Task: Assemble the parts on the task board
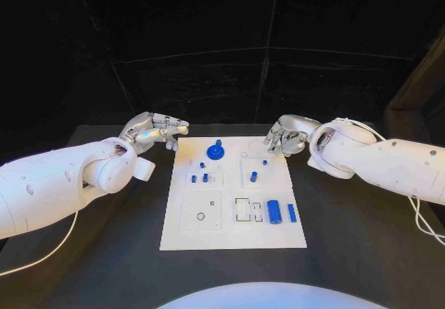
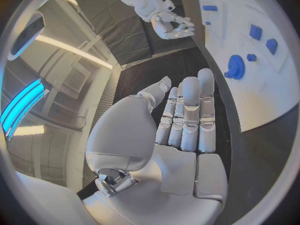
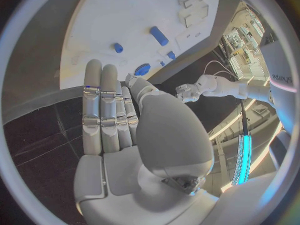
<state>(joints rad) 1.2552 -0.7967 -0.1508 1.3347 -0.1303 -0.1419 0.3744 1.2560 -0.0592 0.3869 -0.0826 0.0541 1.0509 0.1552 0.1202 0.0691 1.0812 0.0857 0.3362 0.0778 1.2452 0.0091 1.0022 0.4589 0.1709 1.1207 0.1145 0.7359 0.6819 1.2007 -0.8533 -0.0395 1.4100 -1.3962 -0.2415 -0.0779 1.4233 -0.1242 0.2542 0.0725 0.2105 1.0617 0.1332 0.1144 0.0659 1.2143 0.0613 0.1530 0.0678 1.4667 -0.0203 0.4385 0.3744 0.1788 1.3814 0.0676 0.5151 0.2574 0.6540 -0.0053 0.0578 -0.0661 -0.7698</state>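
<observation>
While both hands are held off the far corners of the task board (image 1: 232,238), nothing is gripped: the left hand (image 1: 153,132), upper left of centre in the head view, is seen with its fingers (image 2: 190,110) straight and close together, and the right hand (image 1: 285,138), upper right of centre, likewise holds nothing, its fingers (image 3: 100,105) extended. The board lies mid-frame on the black bench (image 1: 371,257), with a blue round part (image 1: 215,152) near its far edge, small blue pegs (image 1: 199,177) below it and a blue cylinder (image 1: 274,210) at lower right. A first pick is judged best made on a loose piece, approached from above and pinched squarely. A dark curtained backdrop (image 1: 222,58) closes the room behind
</observation>
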